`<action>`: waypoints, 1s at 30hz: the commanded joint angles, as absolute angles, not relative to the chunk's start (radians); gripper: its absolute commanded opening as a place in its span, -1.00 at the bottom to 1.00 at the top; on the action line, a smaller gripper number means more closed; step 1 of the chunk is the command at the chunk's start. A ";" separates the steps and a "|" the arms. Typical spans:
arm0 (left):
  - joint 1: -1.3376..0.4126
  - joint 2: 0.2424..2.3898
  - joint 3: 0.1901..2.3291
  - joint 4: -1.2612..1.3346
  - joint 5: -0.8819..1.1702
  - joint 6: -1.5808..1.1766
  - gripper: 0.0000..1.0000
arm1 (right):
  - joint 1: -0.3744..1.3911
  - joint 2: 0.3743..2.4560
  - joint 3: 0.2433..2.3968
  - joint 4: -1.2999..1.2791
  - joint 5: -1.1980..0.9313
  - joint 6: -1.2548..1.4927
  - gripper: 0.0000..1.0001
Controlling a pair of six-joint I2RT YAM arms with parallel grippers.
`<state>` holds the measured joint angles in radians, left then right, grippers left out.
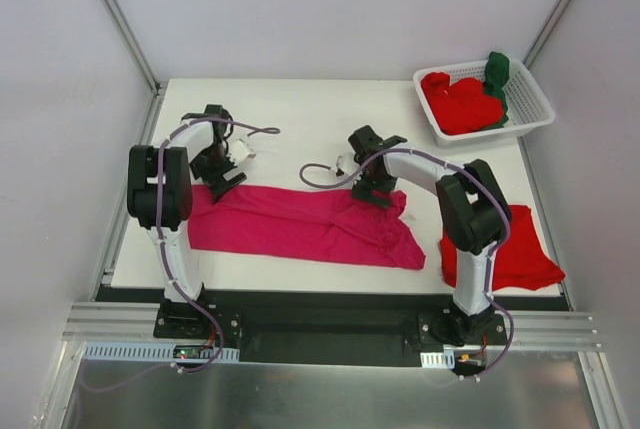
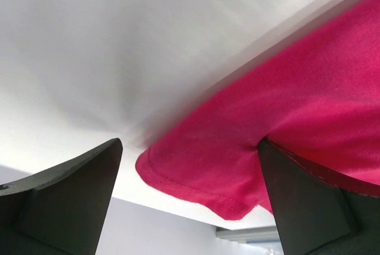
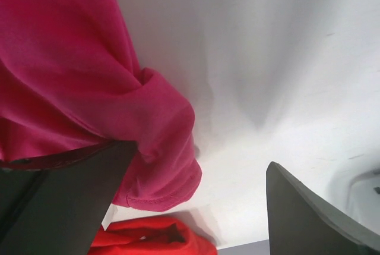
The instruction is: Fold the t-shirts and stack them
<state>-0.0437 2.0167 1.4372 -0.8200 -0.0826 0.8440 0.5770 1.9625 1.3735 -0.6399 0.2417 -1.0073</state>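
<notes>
Magenta-pink t-shirt (image 1: 300, 224), red t-shirt (image 1: 525, 254), white basket (image 1: 532, 99)

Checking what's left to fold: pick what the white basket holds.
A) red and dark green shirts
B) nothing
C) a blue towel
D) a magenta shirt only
A: the white basket shows bunched red shirts with a dark green shirt at its far edge.

Bench (image 1: 300, 109): carries all the things below.
Spread shirt (image 1: 300, 224): across the bench's middle, running left to right, nearer the near edge.
Left fingers (image 1: 224, 181): at the spread shirt's far-left corner, one over cloth, one over bare bench.
Right fingers (image 1: 378, 195): at its far-right corner, one over cloth.
Basket (image 1: 535, 99): far right corner.
Heaped shirts (image 1: 462, 104): in the basket.
Near-right shirt (image 1: 520, 249): just right of the spread shirt.
</notes>
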 commanded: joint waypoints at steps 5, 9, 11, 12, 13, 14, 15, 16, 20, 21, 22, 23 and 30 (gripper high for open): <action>-0.028 2.043 1.502 -0.707 -0.183 0.841 0.99 | 0.545 2.039 1.457 -0.522 0.328 -1.043 0.93; -0.031 2.022 1.459 -0.707 -0.176 0.833 0.99 | 0.532 2.072 1.505 -0.517 0.333 -1.054 0.93; -0.029 2.002 1.437 -0.707 -0.176 0.833 0.99 | 0.523 2.085 1.517 -0.499 0.333 -1.055 0.93; -0.029 1.994 1.422 -0.706 -0.178 0.833 0.99 | 0.523 2.088 1.522 -0.492 0.337 -1.057 0.93; -0.029 1.974 1.416 -0.706 -0.176 0.830 0.98 | 0.522 2.089 1.535 -0.494 0.341 -1.054 0.93; -0.029 1.961 1.411 -0.707 -0.173 0.833 0.99 | 0.520 2.082 1.549 -0.506 0.345 -1.046 0.93; -0.028 1.948 1.413 -0.706 -0.173 0.831 0.99 | 0.520 2.076 1.563 -0.529 0.342 -1.031 0.93; -0.028 1.919 1.420 -0.706 -0.178 0.828 0.99 | 0.519 2.065 1.590 -0.573 0.338 -1.020 0.93; -0.031 1.835 1.517 -0.712 -0.196 0.815 0.99 | 0.518 1.967 1.691 -0.705 0.263 -0.956 0.93; -0.034 1.816 1.532 -0.715 -0.201 0.816 0.99 | 0.520 1.929 1.721 -0.774 0.236 -0.937 0.93; -0.037 1.778 1.545 -0.719 -0.202 0.818 0.99 | 0.519 1.918 1.753 -0.820 0.198 -0.910 0.93; -0.043 1.758 1.555 -0.722 -0.196 0.818 0.99 | 0.520 1.908 1.826 -0.865 0.120 -0.888 0.93; -0.060 1.655 1.408 -0.733 -0.158 0.815 0.99 | 0.522 1.845 1.818 -1.092 -0.317 -0.830 0.93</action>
